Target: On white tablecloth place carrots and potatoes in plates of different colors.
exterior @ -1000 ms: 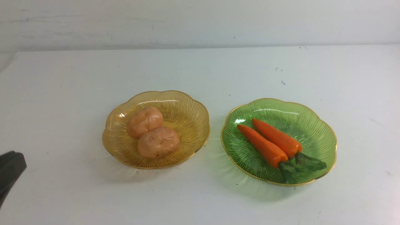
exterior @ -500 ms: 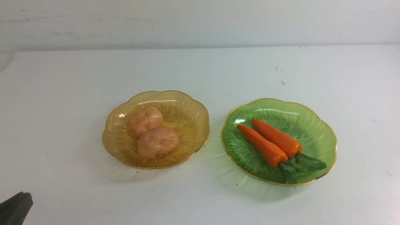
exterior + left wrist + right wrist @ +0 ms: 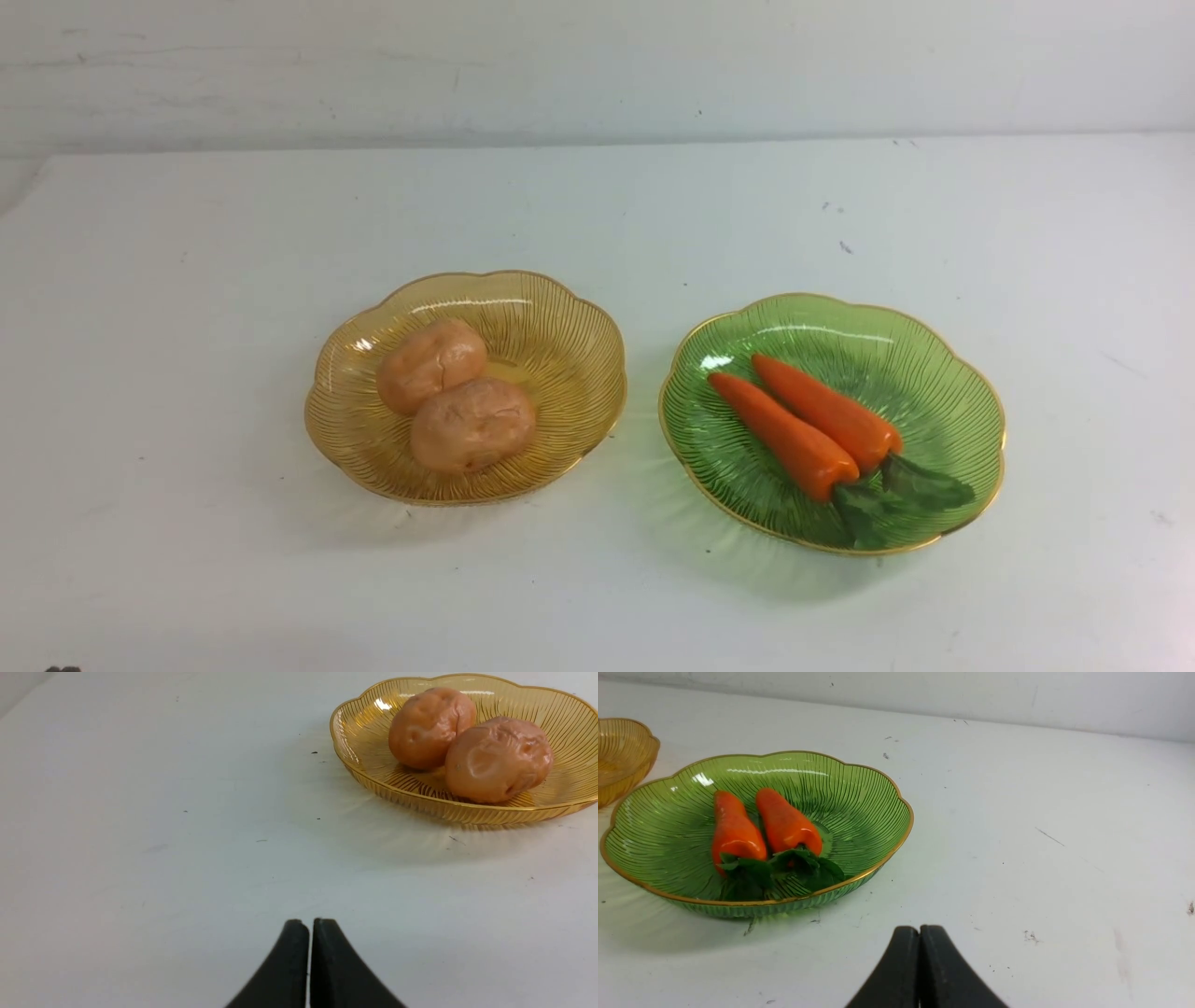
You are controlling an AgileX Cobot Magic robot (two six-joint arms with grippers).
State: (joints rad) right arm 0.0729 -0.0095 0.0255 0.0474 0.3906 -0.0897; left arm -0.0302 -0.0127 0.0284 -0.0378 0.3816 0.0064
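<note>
Amber plate at 9 o'clock of green plate on white tablecloth; potatoes lay touching in amber, carrots side by side in green, long axes toward 4 o'clock, leaves nearest. No claw seen in front view.

Left wrist: left gripper pressed together, empty; potatoes toward 1 o'clock, touching.

Right wrist: right gripper pressed together, empty; carrots toward 10 o'clock. Sorting judged complete; no further reach needed.

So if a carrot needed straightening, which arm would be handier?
Probably the right: its shut pincer sits beside the green ribbed glass plate holding both orange toy carrots.
</note>
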